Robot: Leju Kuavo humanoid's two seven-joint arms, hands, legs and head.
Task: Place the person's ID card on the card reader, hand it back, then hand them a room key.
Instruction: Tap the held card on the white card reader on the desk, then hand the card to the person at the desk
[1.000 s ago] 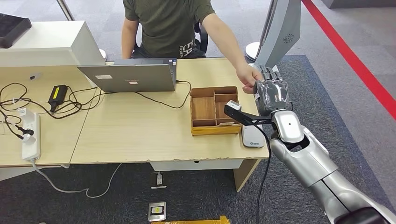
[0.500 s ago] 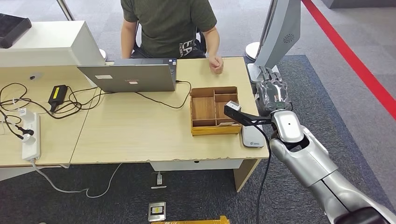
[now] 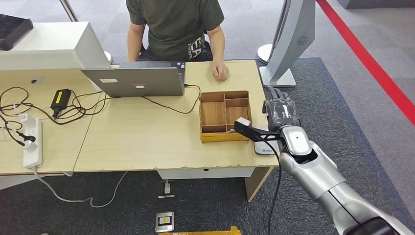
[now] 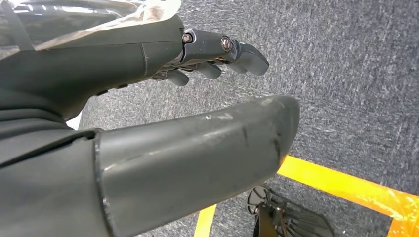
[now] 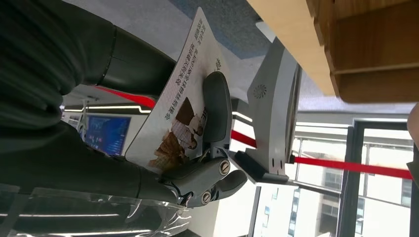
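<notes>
Desk: one, with one person seated behind it, fist now resting on top after pulling back from the handover.
Right hand: drew back toward the card reader, pinching the ID card.
Left hand: hung empty, fingers apart.
Tray: one, wooden.
Cards: one.

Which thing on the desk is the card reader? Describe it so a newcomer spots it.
Start at the light wooden desk and go to its front right corner. There, right of the brown wooden divided tray, lies a flat pale grey slab, the card reader, partly under the right hand. It is the only flat grey pad there, lying flush on the desktop.
</notes>
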